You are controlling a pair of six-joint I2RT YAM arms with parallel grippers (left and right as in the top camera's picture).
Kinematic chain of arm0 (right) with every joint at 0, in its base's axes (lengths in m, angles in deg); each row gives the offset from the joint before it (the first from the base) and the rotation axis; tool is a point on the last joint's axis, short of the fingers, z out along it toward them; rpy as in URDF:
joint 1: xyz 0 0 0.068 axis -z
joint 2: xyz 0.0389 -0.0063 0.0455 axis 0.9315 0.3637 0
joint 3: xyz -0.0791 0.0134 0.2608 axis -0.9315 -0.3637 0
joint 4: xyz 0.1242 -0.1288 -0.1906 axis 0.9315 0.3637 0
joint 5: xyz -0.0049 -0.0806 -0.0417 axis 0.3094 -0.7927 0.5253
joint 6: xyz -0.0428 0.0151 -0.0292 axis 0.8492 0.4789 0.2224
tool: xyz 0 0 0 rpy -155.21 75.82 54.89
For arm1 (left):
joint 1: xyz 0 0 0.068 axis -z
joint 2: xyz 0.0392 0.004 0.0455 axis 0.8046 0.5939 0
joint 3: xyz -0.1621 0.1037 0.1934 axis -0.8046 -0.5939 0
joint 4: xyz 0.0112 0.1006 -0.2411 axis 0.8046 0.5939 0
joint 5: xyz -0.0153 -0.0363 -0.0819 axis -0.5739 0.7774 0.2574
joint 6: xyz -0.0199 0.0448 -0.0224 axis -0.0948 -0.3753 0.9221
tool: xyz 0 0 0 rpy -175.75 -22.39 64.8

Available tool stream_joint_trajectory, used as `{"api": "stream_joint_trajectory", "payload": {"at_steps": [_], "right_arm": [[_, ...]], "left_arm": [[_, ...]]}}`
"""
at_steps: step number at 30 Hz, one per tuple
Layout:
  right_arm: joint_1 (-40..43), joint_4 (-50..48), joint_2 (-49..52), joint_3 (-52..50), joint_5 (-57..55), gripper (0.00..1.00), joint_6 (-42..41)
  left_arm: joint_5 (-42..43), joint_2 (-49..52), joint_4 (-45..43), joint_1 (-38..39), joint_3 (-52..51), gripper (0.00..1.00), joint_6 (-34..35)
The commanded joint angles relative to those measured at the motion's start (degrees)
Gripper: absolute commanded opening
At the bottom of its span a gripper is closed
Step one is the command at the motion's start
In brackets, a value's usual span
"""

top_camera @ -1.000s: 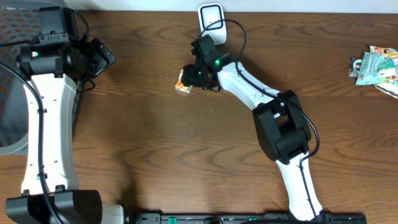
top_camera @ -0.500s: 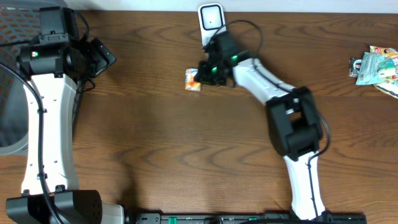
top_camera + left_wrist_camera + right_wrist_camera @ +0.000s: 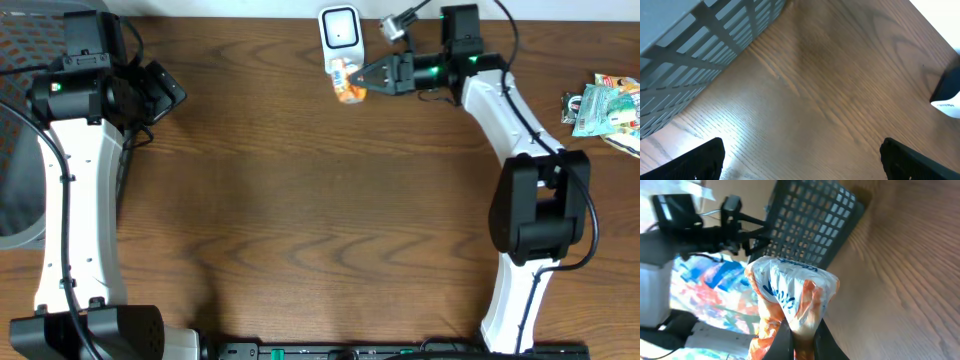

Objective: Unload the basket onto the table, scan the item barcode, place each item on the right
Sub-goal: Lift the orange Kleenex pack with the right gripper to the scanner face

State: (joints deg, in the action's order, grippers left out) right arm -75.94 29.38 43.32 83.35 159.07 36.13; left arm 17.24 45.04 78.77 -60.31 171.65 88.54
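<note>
The item is a small orange-and-white snack packet [image 3: 347,82], held just below the white scanner [image 3: 339,30] at the table's far edge. My right gripper [image 3: 372,76] reaches in from the right and is shut on the packet. In the right wrist view the crinkled packet [image 3: 790,290] fills the centre, its lower end pinched between the two dark fingers of the right gripper [image 3: 802,340]. No barcode shows on the visible side. My left gripper [image 3: 165,88] is at the far left, open and empty. In the left wrist view the left gripper [image 3: 802,165] shows only bare wood between its fingertips.
A grey mesh basket [image 3: 700,40] stands at the table's left edge and also shows as the basket [image 3: 815,225] in the right wrist view. More packets [image 3: 605,103] lie at the far right. The scanner's corner [image 3: 950,92] shows at the left wrist view's right edge.
The right gripper closed on the packet, lifted it off the table and carried it right and back to just below the scanner. The left arm has not moved.
</note>
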Motion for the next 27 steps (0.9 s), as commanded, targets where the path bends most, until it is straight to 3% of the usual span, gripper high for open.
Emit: {"api": "stream_joint_trajectory", "payload": {"at_steps": [1, 14, 16, 21, 23, 27], "right_arm": [[2.49, -0.42, -0.24, 0.04, 5.27, 0.01, 2.49], [1.84, -0.15, -0.24, 0.04, 1.66, 0.01, 3.30], [1.46, 2.51, -0.24, 0.04, -6.56, 0.01, 3.28], [-3.48, 12.74, -0.24, 0.04, -49.99, 0.01, 3.28], [-7.67, 13.03, -0.26, 0.81, -74.16, 0.01, 3.58], [-12.70, 7.43, -0.26, 2.80, -94.68, 0.01, 11.34]], "left_arm": [[-0.35, -0.37, 0.13, -0.20, 0.09, 0.98, 0.26], [-0.35, -0.37, 0.13, -0.20, 0.09, 0.98, 0.26], [-0.35, -0.37, 0.13, -0.20, 0.09, 0.98, 0.26], [-0.35, -0.37, 0.13, -0.20, 0.09, 0.98, 0.26], [-0.35, -0.37, 0.13, -0.20, 0.09, 0.98, 0.26], [-0.35, -0.37, 0.13, -0.20, 0.09, 0.98, 0.26]]}}
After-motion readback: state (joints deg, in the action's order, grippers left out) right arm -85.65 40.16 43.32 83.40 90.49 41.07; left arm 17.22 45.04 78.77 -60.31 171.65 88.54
